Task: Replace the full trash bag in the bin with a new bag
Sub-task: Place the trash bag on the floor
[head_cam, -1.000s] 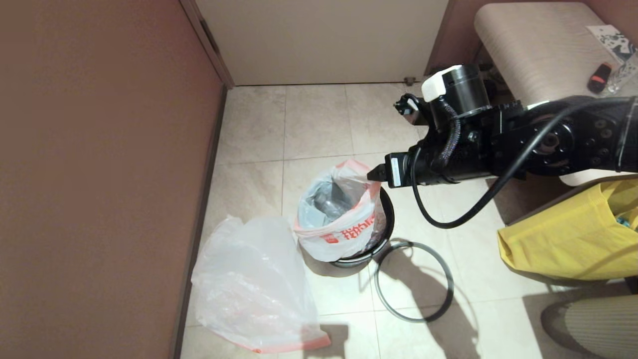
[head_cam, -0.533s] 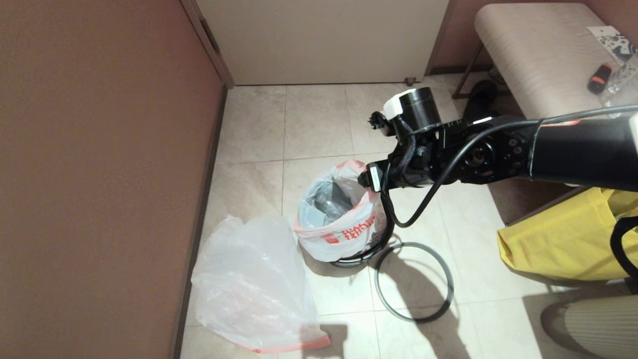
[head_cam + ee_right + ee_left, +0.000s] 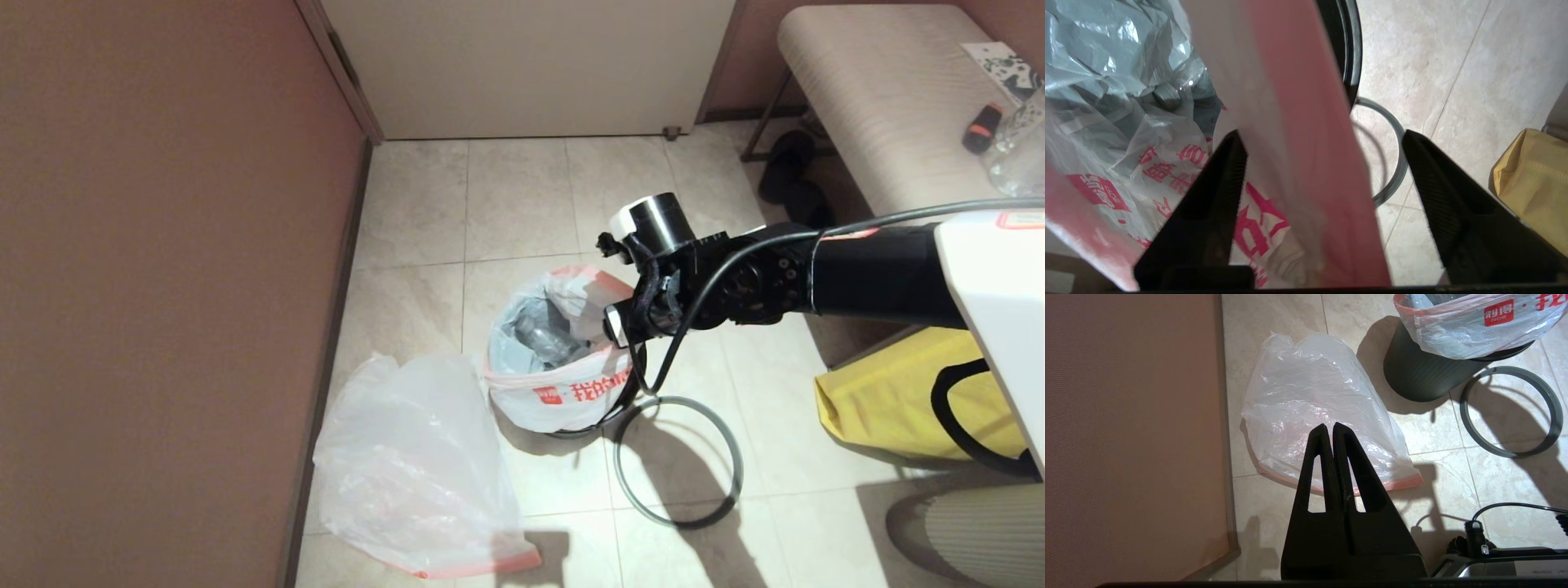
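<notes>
We see the full bag (image 3: 563, 384), thin crinkled translucent plastic with a pink edge and red print, lumpy, sitting in the ribbed round black bin (image 3: 1414, 377) on the tiled floor. The right pincer (image 3: 1323, 175) stands wide open, its ridged black fingers (image 3: 1224, 183) either side of the bag's raised pink rim, gripping nothing. Since a second ago the right arm has dropped lower over the bin. The thin grey hoop (image 3: 678, 461) lies beside it; the new bag (image 3: 416, 474) lies flat nearby. The left pincer (image 3: 1333, 430) is closed, empty
</notes>
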You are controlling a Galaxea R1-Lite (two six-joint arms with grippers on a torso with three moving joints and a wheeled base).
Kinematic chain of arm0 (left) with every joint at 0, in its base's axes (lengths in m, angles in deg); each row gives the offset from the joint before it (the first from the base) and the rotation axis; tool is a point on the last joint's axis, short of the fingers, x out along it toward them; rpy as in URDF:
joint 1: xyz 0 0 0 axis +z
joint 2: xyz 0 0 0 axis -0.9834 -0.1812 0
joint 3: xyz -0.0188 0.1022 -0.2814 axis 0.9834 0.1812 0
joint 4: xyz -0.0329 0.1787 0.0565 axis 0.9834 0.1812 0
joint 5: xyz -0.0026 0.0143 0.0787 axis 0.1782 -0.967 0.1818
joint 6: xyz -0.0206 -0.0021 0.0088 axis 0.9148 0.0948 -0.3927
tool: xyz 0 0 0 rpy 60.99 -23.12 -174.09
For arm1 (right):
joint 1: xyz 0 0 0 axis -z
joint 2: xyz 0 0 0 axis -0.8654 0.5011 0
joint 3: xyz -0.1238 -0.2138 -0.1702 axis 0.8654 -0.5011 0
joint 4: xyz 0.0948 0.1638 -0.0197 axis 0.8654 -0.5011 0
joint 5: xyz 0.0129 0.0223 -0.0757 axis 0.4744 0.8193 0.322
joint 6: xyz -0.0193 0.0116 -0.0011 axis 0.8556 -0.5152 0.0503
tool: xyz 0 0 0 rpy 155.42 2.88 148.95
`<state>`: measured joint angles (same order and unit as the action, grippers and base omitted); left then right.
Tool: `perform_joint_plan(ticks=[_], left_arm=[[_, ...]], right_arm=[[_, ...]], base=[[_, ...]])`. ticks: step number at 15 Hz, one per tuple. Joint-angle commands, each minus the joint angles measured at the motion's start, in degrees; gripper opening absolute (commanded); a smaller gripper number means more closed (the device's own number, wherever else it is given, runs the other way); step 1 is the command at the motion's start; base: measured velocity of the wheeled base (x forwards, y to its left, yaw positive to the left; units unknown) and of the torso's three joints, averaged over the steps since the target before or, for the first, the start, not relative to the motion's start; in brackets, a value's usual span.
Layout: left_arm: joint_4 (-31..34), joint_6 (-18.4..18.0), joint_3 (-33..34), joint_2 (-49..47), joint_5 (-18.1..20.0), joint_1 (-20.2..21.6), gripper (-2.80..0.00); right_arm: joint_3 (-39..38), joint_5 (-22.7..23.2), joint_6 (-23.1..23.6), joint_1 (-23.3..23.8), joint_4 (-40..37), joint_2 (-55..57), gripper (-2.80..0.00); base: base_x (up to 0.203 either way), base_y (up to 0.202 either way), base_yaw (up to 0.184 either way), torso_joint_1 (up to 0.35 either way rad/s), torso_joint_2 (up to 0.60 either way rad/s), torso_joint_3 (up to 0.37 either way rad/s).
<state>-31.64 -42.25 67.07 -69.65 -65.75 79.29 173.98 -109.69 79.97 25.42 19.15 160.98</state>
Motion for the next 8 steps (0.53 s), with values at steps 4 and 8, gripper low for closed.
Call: perform_joint_plan(ticks=[4, 8], left_arm=[[0.0, 0.0, 0.0, -0.1, 0.0, 0.0, -2.8], [0.1, 0.0, 0.0, -0.1, 0.0, 0.0, -2.8]], right_arm=[[0.0, 3.8, -4.3, 0.1, -3.7, -0.5, -2.8], [0.2, 14.2, -11.2, 0.2, -7.2, -0.9, -2.8]], base=[[0.0, 0.0, 0.0, 0.0, 0.0, 0.0], [0.0, 0.0, 0.0, 0.0, 0.0, 0.0]])
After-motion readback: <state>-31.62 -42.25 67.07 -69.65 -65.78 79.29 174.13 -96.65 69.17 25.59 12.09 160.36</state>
